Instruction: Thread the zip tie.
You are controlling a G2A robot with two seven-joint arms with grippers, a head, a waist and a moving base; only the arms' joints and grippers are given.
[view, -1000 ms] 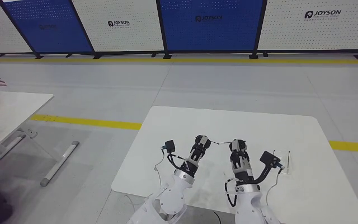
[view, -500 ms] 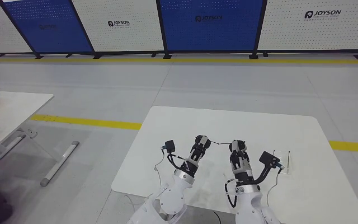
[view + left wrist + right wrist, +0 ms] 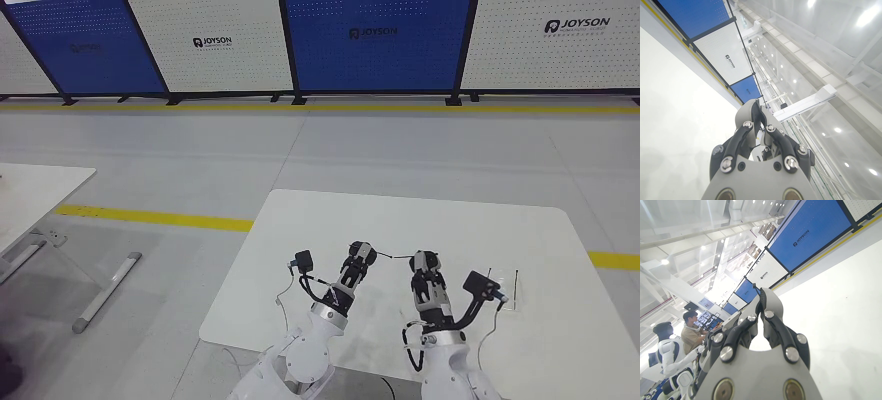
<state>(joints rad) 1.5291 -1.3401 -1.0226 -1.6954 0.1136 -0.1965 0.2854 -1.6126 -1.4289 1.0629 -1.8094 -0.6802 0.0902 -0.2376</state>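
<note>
**Position of components**

- The left gripper [image 3: 362,250] and the right gripper [image 3: 424,260] are side by side above the near part of the white table [image 3: 420,215]. They are close together but do not touch.
- The zip tie [image 3: 394,255] is clear of the table. In the top view it runs as a thin black line from the tip of one gripper to the tip of the other.

**Jaw state**

- Left gripper [image 3: 758,108]: the jaws are closed, with the ribbed pads pressed together on one end of the zip tie.
- Right gripper [image 3: 761,294]: the jaws are closed on the strap. The square head of the zip tie [image 3: 754,286] projects just past the fingertips.

**Other items**

- A second thin dark strip [image 3: 516,283] lies flat on the table on the outer side of the right arm, apart from both grippers.

**Change from the earlier frames**

- The left arm has held its position.
- The right arm's wrist has also held its position. Its fingertips remain in almost the same place.
- The zip tie remains held between the two grippers, and its span is unchanged.
</note>
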